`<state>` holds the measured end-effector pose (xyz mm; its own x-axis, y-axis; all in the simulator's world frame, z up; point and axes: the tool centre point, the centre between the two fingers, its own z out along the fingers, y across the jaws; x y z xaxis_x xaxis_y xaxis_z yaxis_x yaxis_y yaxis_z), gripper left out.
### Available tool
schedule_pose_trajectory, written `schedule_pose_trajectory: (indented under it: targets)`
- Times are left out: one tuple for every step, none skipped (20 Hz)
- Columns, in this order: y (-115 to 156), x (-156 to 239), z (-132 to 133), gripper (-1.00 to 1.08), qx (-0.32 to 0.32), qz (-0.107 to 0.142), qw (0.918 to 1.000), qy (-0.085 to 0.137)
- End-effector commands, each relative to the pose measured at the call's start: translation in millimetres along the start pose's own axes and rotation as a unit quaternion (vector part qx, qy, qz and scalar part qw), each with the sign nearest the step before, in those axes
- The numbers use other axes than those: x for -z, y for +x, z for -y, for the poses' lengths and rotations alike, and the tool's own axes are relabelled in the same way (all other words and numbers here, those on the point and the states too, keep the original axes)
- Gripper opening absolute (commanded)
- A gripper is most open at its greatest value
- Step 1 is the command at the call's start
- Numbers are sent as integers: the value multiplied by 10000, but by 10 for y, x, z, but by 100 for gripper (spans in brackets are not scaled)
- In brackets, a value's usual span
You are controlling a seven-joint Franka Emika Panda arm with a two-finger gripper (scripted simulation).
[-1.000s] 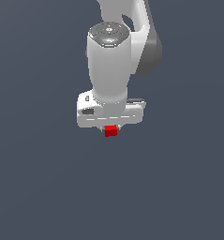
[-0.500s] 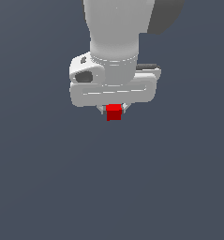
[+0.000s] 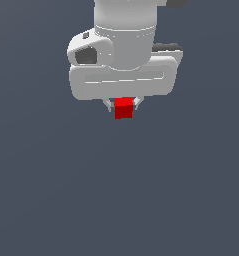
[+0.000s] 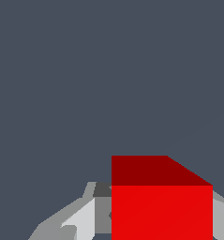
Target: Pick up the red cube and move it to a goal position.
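Observation:
The red cube (image 3: 123, 108) is a small bright-red block held between the short fingertips under my white gripper (image 3: 123, 106), in the upper middle of the exterior view. The gripper is shut on it, with a fingertip pressed against each side. The wide white hand body is just above the cube. In the wrist view the red cube (image 4: 161, 206) fills the space between the grey fingers (image 4: 80, 218). No surface contact or shadow shows under the cube.
Only a plain dark grey-blue surface (image 3: 121, 200) lies around and under the gripper. No goal marker shows in either view.
The arm with the cube has come much closer to the exterior camera and looks far larger. The cube stays clamped between the fingers.

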<state>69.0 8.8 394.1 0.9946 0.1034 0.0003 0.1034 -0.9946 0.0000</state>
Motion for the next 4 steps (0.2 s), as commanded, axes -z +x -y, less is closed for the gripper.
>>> schedule_pose_trajectory:
  targets:
    - [7, 46, 3, -100, 0, 1, 10000, 0]
    - [8, 54, 3, -100, 0, 1, 10000, 0]
    - [9, 59, 4, -100, 0, 1, 10000, 0]
    - [9, 61, 4, -100, 0, 1, 10000, 0]
